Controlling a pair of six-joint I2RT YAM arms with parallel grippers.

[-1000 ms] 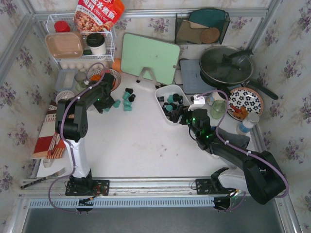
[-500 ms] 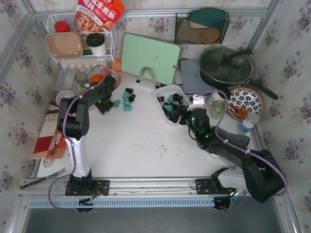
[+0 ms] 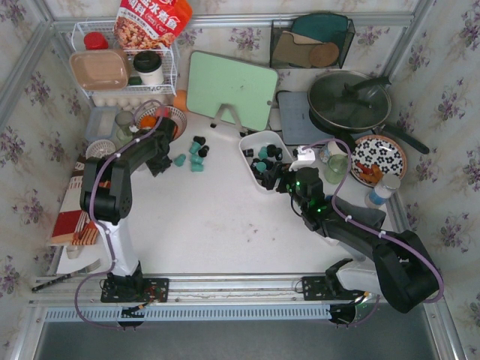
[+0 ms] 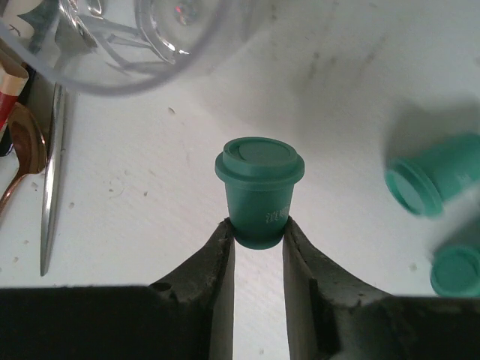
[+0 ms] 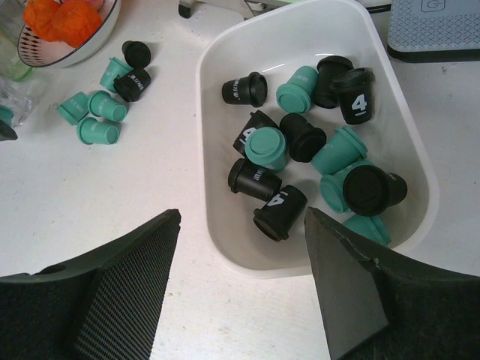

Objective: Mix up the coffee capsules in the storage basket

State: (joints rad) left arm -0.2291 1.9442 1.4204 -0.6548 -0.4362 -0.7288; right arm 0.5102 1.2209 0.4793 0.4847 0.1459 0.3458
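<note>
Seen from above, the left arm reaches away from its base with the elbow raised, and the left fingers [image 3: 169, 160] sit low on the worktop [image 3: 217, 225]. The right arm lies stretched low, its right fingers [image 3: 279, 178] over the near end of the storage basket [image 3: 245, 154]. We see loose capsules on the worktop between the two sets of fingers.

At the left wrist, the fingers are narrowed onto the base of one upright teal capsule [image 4: 259, 184], pinching it. To their right we count two more teal pods, one on its side [image 4: 426, 176] and one cut off by the frame. A clear glass [image 4: 112, 37] stands ahead-left, and cutlery [image 4: 52, 172] lies to the left.

At the right wrist, the fingers stand wide and hold nothing, with the basket wall just ahead. Inside we count roughly eight black and five teal coffee capsules [image 5: 266, 148]. Ahead-left lie loose capsules [image 5: 105, 105], four teal and two black.
</note>
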